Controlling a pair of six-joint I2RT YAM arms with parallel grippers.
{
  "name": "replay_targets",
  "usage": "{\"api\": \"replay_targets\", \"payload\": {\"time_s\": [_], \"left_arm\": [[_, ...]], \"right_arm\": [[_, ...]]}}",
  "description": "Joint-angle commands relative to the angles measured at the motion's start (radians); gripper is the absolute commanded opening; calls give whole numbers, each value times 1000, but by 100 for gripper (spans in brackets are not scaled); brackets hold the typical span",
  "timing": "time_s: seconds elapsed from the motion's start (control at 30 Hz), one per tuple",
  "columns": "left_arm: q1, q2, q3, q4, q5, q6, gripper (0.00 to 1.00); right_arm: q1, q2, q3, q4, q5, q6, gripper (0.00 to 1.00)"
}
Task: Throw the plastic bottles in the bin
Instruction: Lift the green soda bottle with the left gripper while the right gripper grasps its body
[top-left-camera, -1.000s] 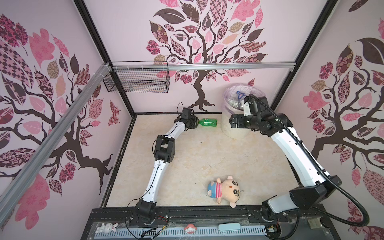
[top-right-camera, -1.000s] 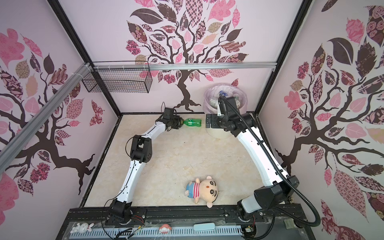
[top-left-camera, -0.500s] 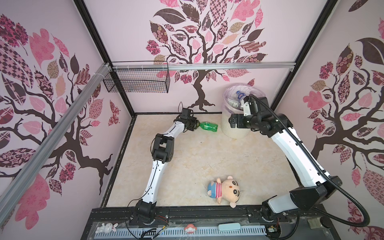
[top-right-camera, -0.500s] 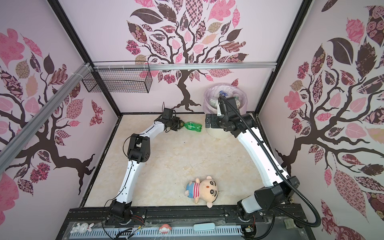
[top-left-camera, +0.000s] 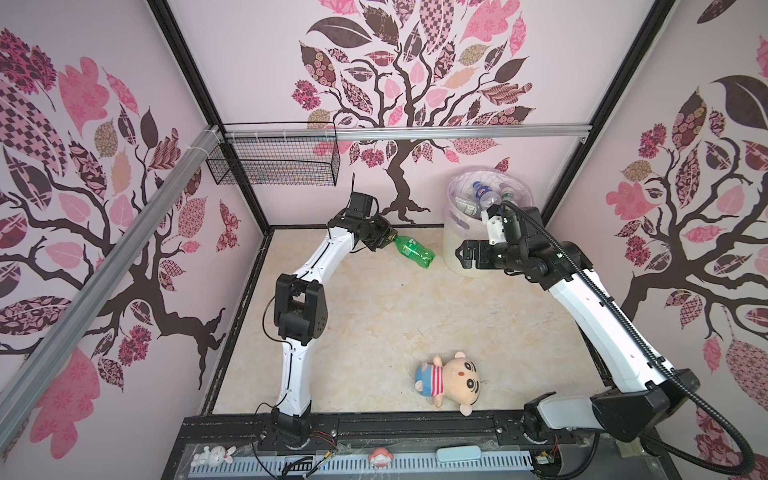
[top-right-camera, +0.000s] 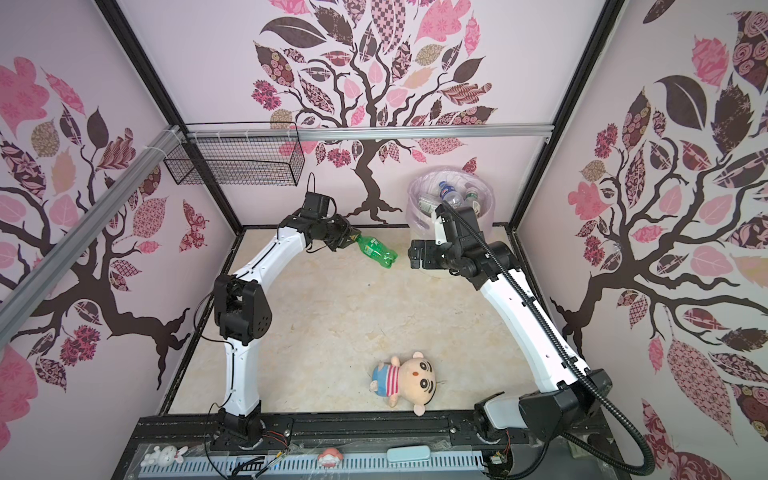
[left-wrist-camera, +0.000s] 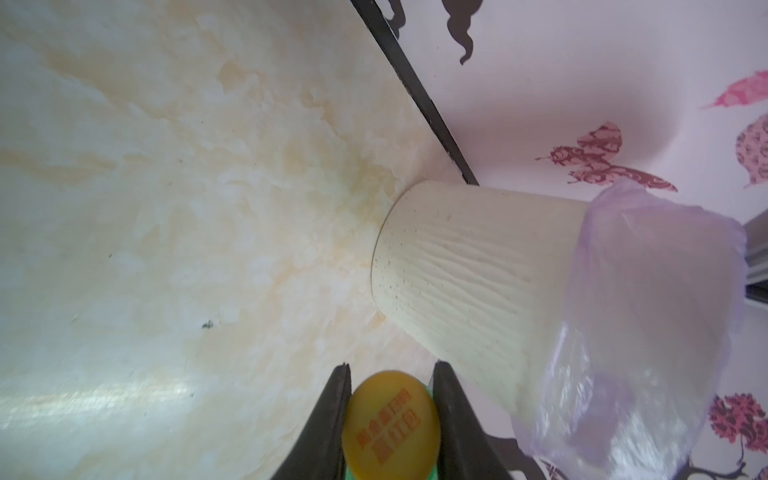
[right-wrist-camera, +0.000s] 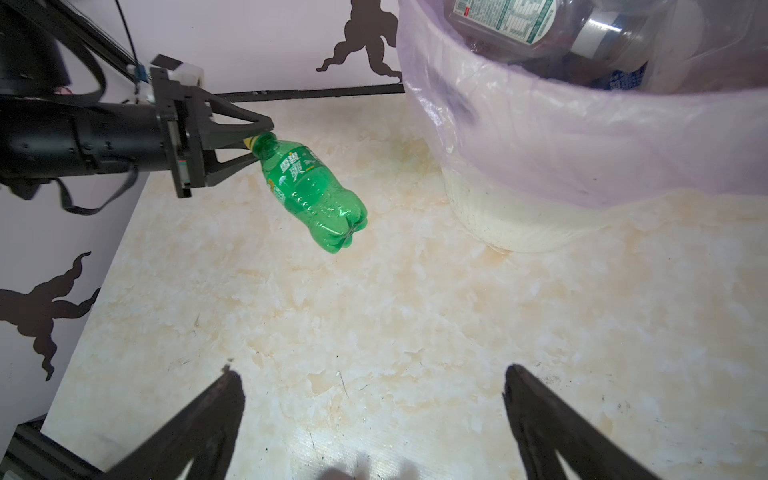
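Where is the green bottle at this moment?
The green bottle is at the back centre in both top views, gripped by its cap in the left pincer, base angled toward the bin just right of it, not inside.

There is one green plastic bottle (top-left-camera: 413, 250), at least three clear plastic bottles (top-left-camera: 482, 192), one round cream-white ribbed bin (top-left-camera: 449, 247), one striped-shirt plush doll (top-left-camera: 451, 379), one black wire mesh basket (top-left-camera: 274, 166), and two end effectors: left end effector (top-left-camera: 391, 237), right end effector (top-left-camera: 460, 252).
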Motion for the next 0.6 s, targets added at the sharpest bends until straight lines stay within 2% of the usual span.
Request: {"api": "replay_targets", "payload": {"time_s": [0.0,0.23,0.33,0.47,0.57], "left_arm": [[-11,-98,-82,-107,19,130,16],[-18,-253,-189,-159,74,233,16],[-24,-295,-220,-147,103,237,16],[-38,-315,-214,-147,163,217,16],[-51,-323,-194,-156,195,198,16]], "right_arm": [[4,-43,-23,22,-44,0,100],[6,-41,-73,83,-208,18,100],[31,-32,-85,115,-265,14,100],[92,-5,-95,152,-289,-6,100],[98,20,-100,178,-312,-1,99]]}}
